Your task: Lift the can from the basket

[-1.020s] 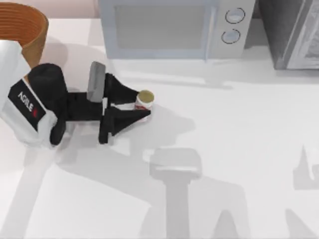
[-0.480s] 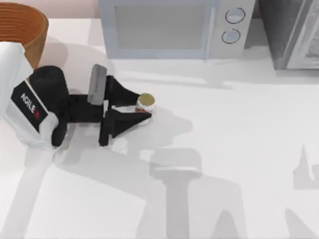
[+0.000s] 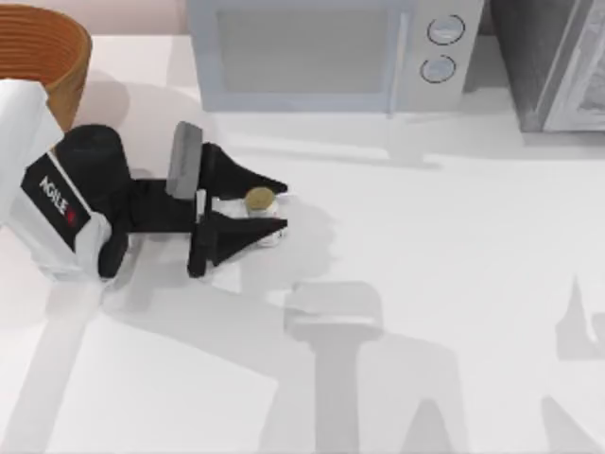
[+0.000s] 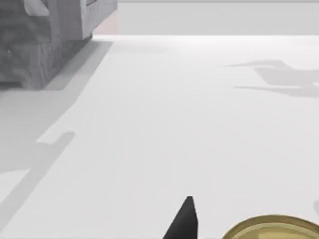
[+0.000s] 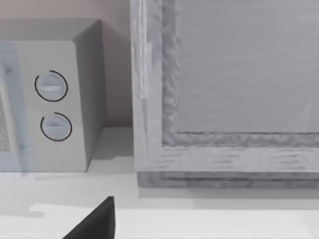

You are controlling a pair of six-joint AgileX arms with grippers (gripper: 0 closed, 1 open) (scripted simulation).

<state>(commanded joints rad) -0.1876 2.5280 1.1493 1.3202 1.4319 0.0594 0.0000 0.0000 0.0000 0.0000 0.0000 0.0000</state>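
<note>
In the top view, the left gripper (image 3: pixel 268 209) has let go of the can (image 3: pixel 259 200) over the table at frame centre-left, well apart from the basket (image 3: pixel 59 59) at upper left; in the left wrist view the can's top is showing at lower right.

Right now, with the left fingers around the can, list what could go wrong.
1. The can sits between the left gripper's fingers near their tips; it may slip out as they lift.
2. It is over the table, not in the basket at the far left corner, so it may roll away.
</note>
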